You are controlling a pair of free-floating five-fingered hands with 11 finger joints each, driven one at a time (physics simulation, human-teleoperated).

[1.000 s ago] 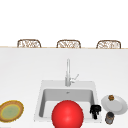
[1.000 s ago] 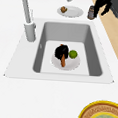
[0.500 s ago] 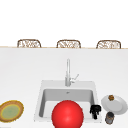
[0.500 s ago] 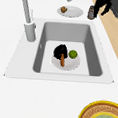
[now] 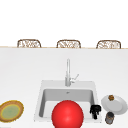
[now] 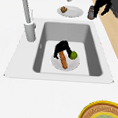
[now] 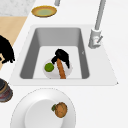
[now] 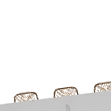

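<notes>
Fingers (image 6: 57, 50) of the left hand (image 6: 62, 46) are spread open on either side of the upper end of a carrot (image 6: 63, 60), seen from the left side of the sink (image 6: 66, 30). The carrot lies under the hand on a small plate (image 6: 54, 64) on the sink floor, with a lime (image 6: 73, 55) just beside the hand, touching it or nearly so; I cannot tell which. From my console I judge the grip should be snug and any lift straight up, so the carrot's free end does not sweep the lime off. The right hand (image 5: 95, 110) hangs idle, fingers slack, by a jar (image 5: 109, 117) on the table, a red ball (image 5: 67, 114) to its left
</notes>
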